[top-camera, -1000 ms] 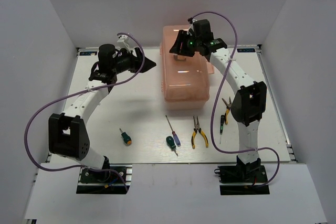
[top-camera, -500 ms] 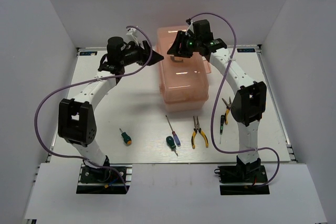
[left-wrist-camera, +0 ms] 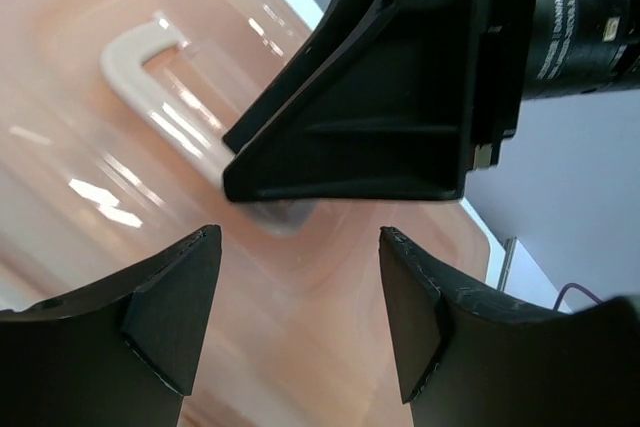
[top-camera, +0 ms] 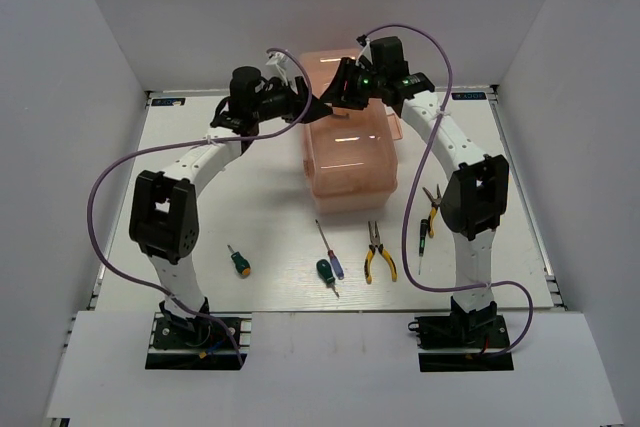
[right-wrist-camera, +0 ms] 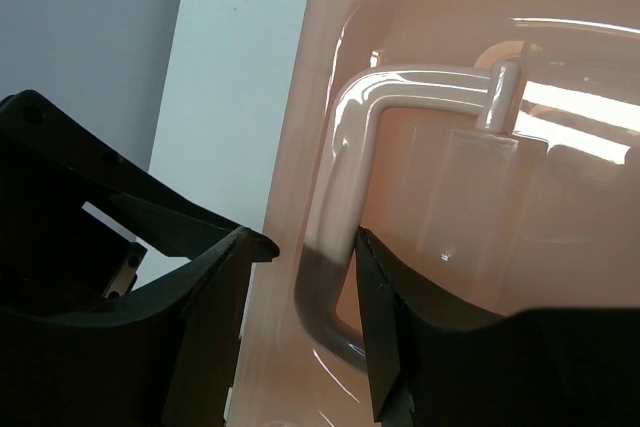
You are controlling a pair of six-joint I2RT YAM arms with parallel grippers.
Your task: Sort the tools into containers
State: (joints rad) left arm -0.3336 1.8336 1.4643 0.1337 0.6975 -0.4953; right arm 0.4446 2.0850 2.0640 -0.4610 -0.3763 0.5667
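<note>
Top external view showed the salmon-pink toolbox (top-camera: 350,162) near the table's far edge with its lid shut. Both grippers crowded over its far left corner, their dark tips hard to tell apart there. The left gripper (left-wrist-camera: 300,287) hung released, fingers spread, above the lid. The right gripper (right-wrist-camera: 300,292) straddled the pale lid handle (right-wrist-camera: 345,147) with its jaws apart; contact could not be told.

Toward the near edge lay two green-handled screwdrivers (top-camera: 239,263) (top-camera: 324,270), a purple-handled screwdriver (top-camera: 331,253) and yellow-handled pliers (top-camera: 378,257). A second pair of pliers (top-camera: 432,199) and a thin dark screwdriver (top-camera: 423,230) sat partly hidden beside the right arm.
</note>
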